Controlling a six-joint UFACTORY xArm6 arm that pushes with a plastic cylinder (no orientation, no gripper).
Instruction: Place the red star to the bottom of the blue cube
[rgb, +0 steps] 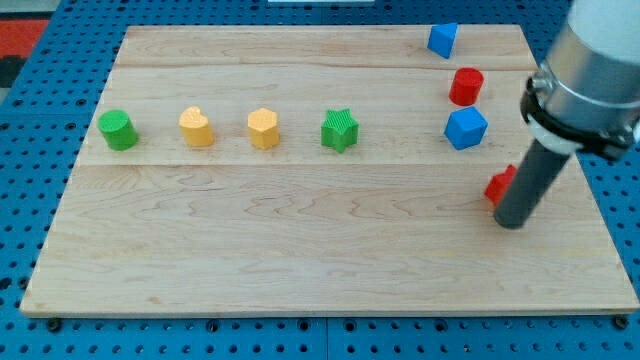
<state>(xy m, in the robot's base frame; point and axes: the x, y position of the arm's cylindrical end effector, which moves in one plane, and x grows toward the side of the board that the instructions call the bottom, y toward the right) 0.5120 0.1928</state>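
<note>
The red star lies near the board's right edge, mostly hidden behind my rod. My tip rests on the board just below and right of it, touching or nearly touching it. The blue cube sits up and to the left of the red star, with a gap between them. The star is below and to the right of the cube.
A red cylinder sits just above the blue cube, and a second blue block lies at the top edge. A green star, two yellow blocks and a green cylinder form a row to the left.
</note>
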